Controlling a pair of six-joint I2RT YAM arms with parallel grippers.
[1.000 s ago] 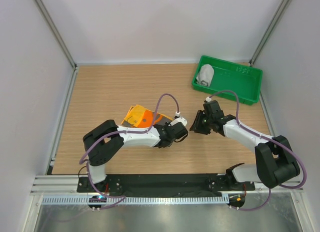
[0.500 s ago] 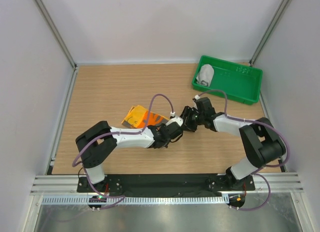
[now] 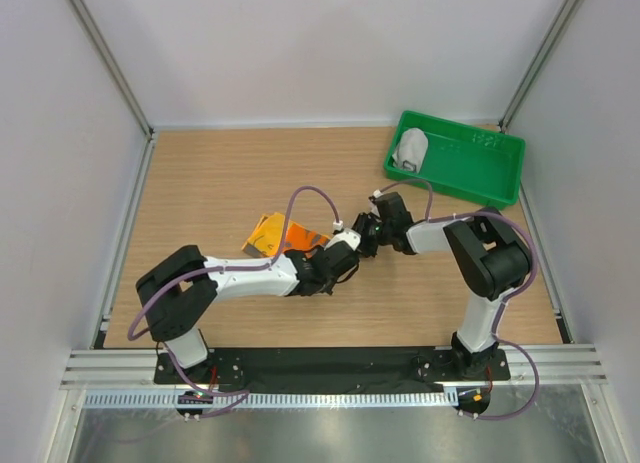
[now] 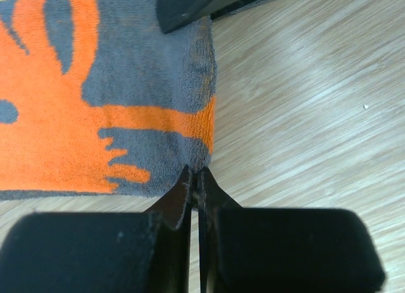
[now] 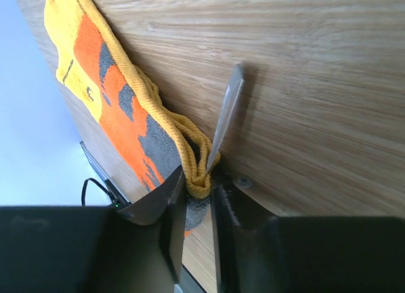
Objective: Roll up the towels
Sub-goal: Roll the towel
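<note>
the tray (image 3: 470, 171) sits at the far right corner of the table (image 3: 210, 183). it holds 1 thing, the grey towel (image 3: 411, 149), rolled up at the tray's left end. the orange towel (image 3: 272, 233) lies out on the table near the middle, well apart from the tray, with its orange and grey pattern up and a yellow hem showing. the 2 arms meet at its right edge. the left gripper (image 4: 195, 176) is fully closed, its tips touching the towel's near corner. i cannot tell whether any cloth is nipped between them. the right gripper (image 5: 198, 184) stands narrow, its 2 fingers pinching a doubled fold of the yellow hem.
</note>
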